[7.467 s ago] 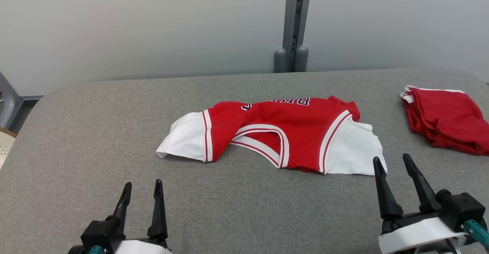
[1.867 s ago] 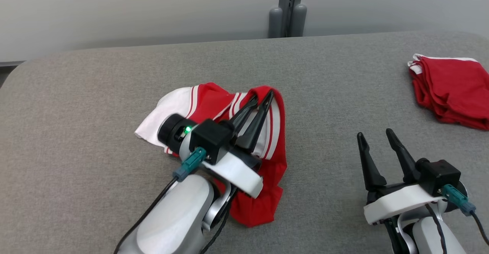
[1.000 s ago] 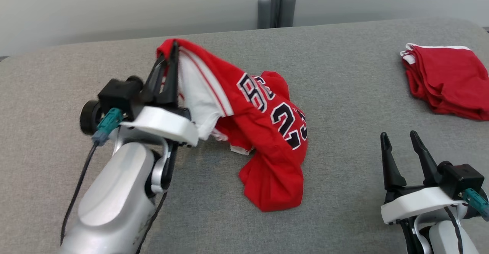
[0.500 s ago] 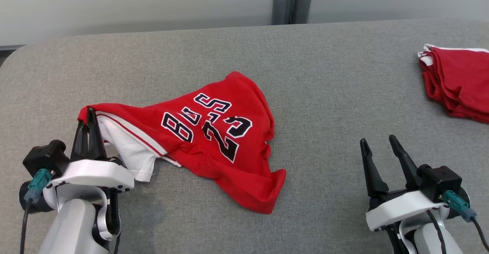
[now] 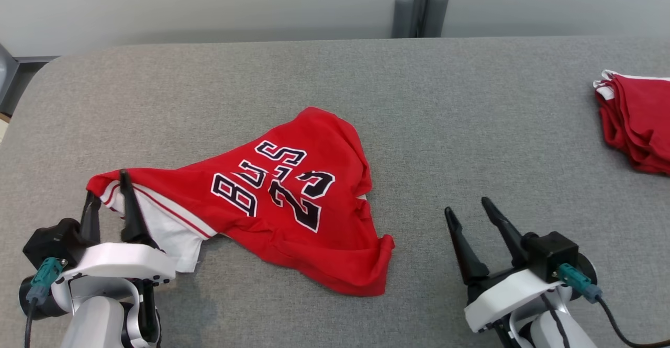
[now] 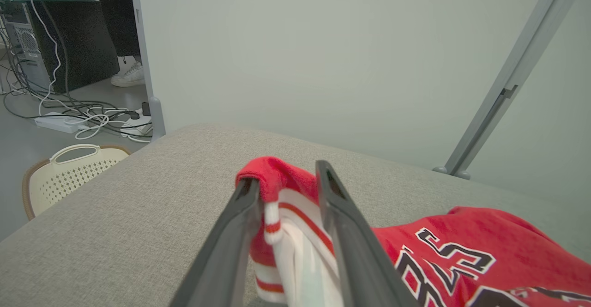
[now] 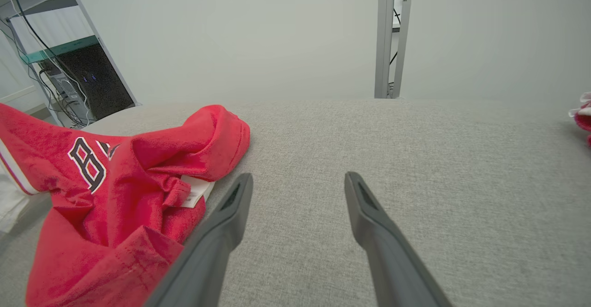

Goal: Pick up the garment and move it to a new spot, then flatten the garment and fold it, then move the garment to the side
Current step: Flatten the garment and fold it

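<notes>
Garment: a red jersey with white sleeves, lying crumpled with its lettering up on the grey table. It sits left of centre, well apart from the folded red stack at the right edge. The left gripper stands at the jersey's left corner. Its 2 fingers are apart, with the striped sleeve hem between them and a red fold draped over 1 fingertip. The right gripper hovers near the jersey's near right corner, fingers wide apart, holding nothing. Risk: if the left arm withdraws while the hem hangs on that fingertip, the cloth is likely to drag along and bunch further, hampering flattening.
</notes>
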Robot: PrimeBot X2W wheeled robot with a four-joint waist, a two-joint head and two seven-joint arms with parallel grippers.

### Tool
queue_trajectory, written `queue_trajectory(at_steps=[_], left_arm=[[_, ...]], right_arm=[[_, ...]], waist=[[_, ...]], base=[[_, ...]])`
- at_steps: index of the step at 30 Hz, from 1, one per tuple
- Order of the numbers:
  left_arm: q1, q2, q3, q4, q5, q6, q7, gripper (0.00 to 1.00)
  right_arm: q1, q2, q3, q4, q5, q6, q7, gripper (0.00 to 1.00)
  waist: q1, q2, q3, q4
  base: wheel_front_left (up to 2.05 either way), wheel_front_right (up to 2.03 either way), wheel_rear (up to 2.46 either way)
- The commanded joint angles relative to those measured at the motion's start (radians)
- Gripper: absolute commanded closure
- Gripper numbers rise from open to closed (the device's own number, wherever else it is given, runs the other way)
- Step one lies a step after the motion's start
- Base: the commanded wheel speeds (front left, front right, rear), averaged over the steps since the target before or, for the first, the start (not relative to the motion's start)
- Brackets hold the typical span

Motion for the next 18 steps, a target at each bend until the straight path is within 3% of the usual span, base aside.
queue_trajectory(at_steps=[1, 18], left_arm=[[0.003, 0.001, 0.004, 0.002, 0.01, -0.009, -0.002, 0.0], [0.198, -0.05, 0.02, -0.103, 0.062, -0.052, -0.002, 0.0]], right_arm=[[-0.007, -0.006, 0.018, 0.003, 0.01, 0.0, 0.004, 0.0], [0.068, -0.018, 0.21, -0.121, 0.072, 0.0, 0.13, 0.0]], waist=[[0.0, 0.0, -0.005, 0.009], [0.0, 0.0, -0.008, 0.029]], base=[[0.0, 0.0, 0.0], [0.0, 0.0, 0.0]])
